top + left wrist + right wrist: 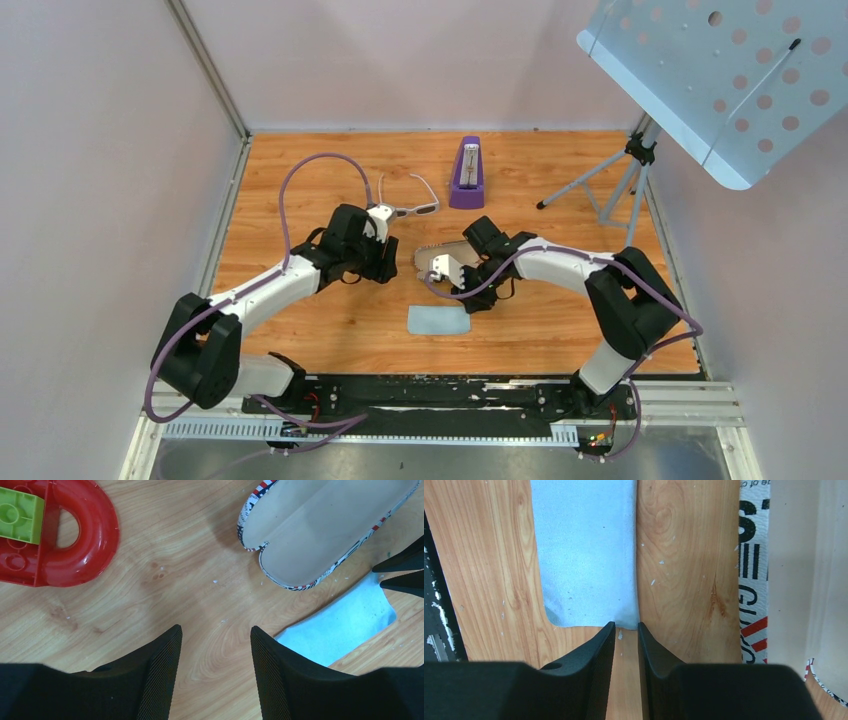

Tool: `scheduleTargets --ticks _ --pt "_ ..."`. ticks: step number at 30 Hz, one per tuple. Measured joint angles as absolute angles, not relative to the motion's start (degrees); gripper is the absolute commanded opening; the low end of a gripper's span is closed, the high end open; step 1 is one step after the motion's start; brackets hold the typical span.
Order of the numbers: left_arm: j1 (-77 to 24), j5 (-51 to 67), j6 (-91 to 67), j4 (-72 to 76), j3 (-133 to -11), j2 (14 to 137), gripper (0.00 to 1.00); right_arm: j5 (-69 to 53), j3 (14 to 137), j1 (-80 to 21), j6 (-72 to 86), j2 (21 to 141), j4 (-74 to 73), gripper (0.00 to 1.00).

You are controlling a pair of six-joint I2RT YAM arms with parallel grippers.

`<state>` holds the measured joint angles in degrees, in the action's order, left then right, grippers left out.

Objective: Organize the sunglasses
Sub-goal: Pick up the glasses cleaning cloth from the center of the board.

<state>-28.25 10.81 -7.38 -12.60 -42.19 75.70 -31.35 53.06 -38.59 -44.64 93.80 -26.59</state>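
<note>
A wood-grain table (pixel 300 330) sits between pale walls, with bare board along its left side and its far left corner. The left gripper (pixel 216 665) has its black fingers spread wide, with only bare wood between them. It is just left of the open oblong case (pixel 310 535), which has a rim printed with lettering and red stripes, and a pale lining. The right gripper (pixel 624 640) has its fingers drawn almost together, leaving a thin slit that shows wood. Its tips are at the edge of the light blue oblong cloth (pixel 584 550) lying just in front of the case; whether they nip the cloth cannot be told. Left of the case, past the left gripper, a red plastic arch (pixel 95 535) holds a green block (pixel 20 512). The slim white-framed sunglasses (pixel 412 210) lie behind the case, arms unfolded toward the far wall and one end close against the left wrist. A purple metronome (pixel 467 175) stands behind the case. A tripod (pixel 620 185) and a perforated pale blue panel (pixel 720 80) crowd the far right.
</note>
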Motion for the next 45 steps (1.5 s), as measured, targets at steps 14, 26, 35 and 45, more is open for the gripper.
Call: scheduleTargets --ticks 14,26,35,45 --pt "-28.25 10.96 -7.51 -12.6 -42.22 75.77 0.56 -29.98 54.98 -38.61 -44.53 94.96 -26.63 0.26" --pt "-28.25 10.96 -7.49 -12.97 -42.44 76.31 0.55 -29.98 54.98 -39.35 -44.97 95.59 -28.05 0.0" --pt "-30.24 16.93 -9.65 -8.69 -41.56 76.51 0.52 -29.36 54.92 -39.35 -48.12 93.34 -33.15 0.0" --pt "-36.99 18.2 -8.91 -4.95 -40.93 82.65 0.42 -29.32 54.04 -39.22 -50.72 91.68 -36.56 0.0"
